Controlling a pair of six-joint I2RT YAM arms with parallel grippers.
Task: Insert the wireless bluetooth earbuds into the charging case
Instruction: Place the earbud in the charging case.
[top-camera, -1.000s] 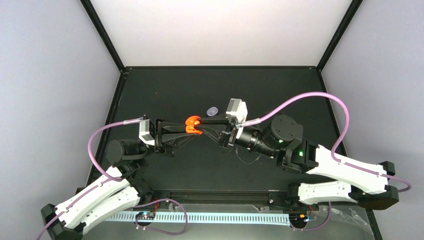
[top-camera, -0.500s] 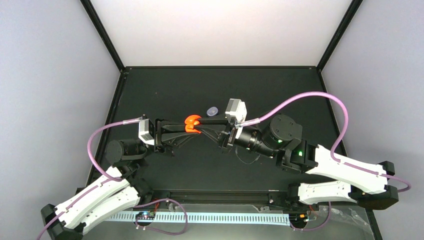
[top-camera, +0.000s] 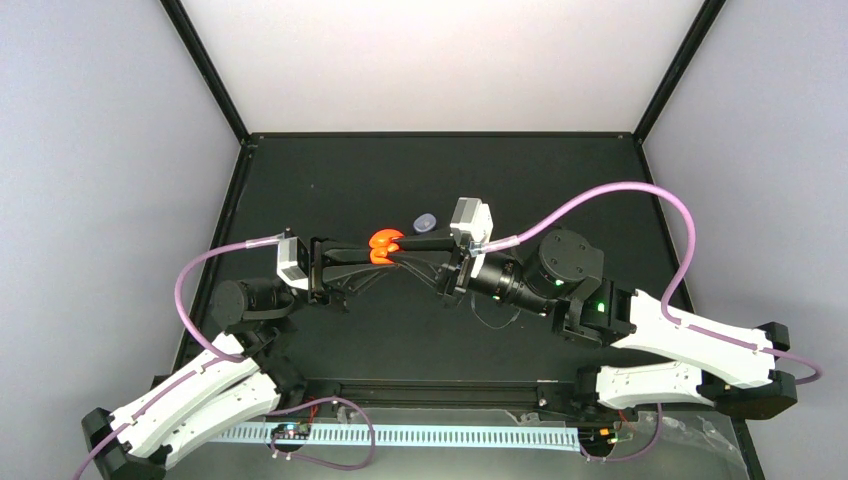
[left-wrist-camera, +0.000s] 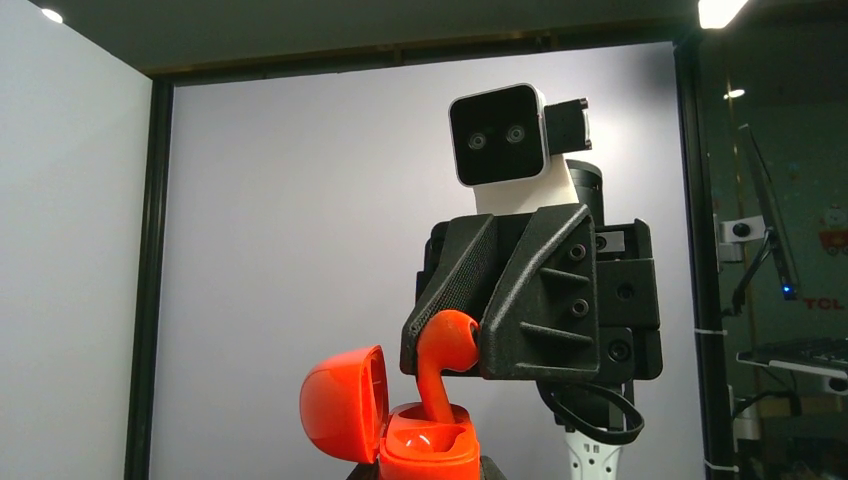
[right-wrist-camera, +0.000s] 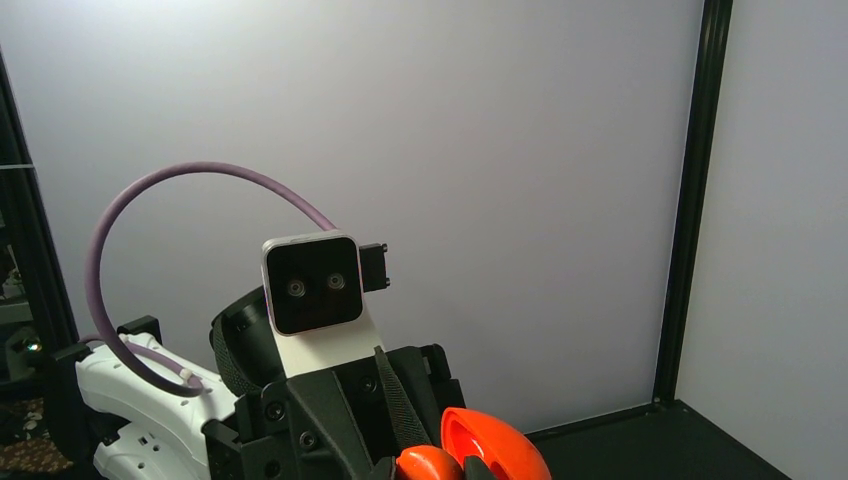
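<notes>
One earbud (left-wrist-camera: 446, 345) (red-orange) between right fingers (left-wrist-camera: 532, 305)

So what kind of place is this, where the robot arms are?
Probably a robot lab's test booth: a matte black tabletop boxed in by plain pale wall panels, with a white-and-black left arm and right arm bolted at its near edge.

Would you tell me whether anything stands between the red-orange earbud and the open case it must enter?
Nothing visible does. The red-orange hooked earbud, pinched in the right tool, stands directly above the open red-orange charging case with its stem tip in the well; the hinged lid is swung aside.
</notes>
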